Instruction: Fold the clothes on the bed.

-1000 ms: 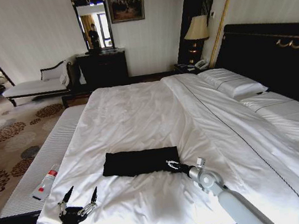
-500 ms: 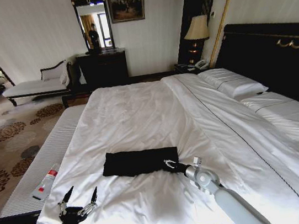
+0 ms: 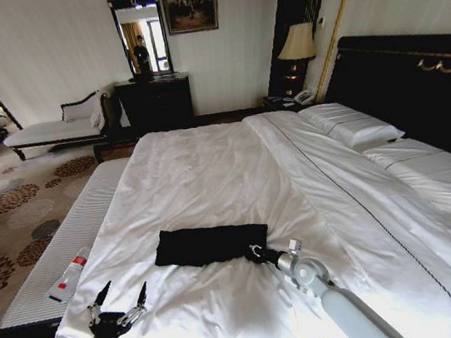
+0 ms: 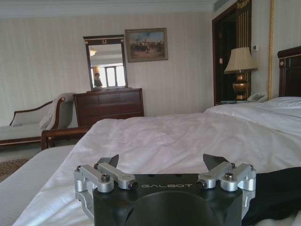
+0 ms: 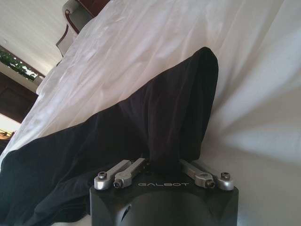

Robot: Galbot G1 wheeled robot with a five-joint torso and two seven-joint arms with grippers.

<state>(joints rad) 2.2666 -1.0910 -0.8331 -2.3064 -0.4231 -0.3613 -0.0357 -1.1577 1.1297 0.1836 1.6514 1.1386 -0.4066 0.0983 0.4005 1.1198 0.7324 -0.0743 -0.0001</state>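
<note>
The clothes, a black T-shirt [image 3: 211, 244] folded into a narrow band, lie across the near middle of the white bed [image 3: 209, 171]. My right gripper [image 3: 256, 254] is at the band's near right corner. In the right wrist view the black cloth [image 5: 141, 122] rises in a fold from between the jaws of the right gripper [image 5: 164, 165], which is shut on it. My left gripper [image 3: 119, 300] hovers open over the bed's near left corner, well clear of the shirt. In the left wrist view the left gripper [image 4: 161, 162] holds nothing, and the shirt [image 4: 277, 193] lies off to one side.
A striped bench [image 3: 59, 243] runs along the bed's left side with a small red-labelled bottle [image 3: 68, 278] on it. Pillows [image 3: 349, 125] and the black headboard [image 3: 415, 83] are at the right. A dresser [image 3: 155, 103], chaise [image 3: 56, 130] and lamp [image 3: 297, 45] stand along the far wall.
My right gripper has shifted slightly left and nearer along the shirt's right end. The left arm and the shirt's outline look unchanged.
</note>
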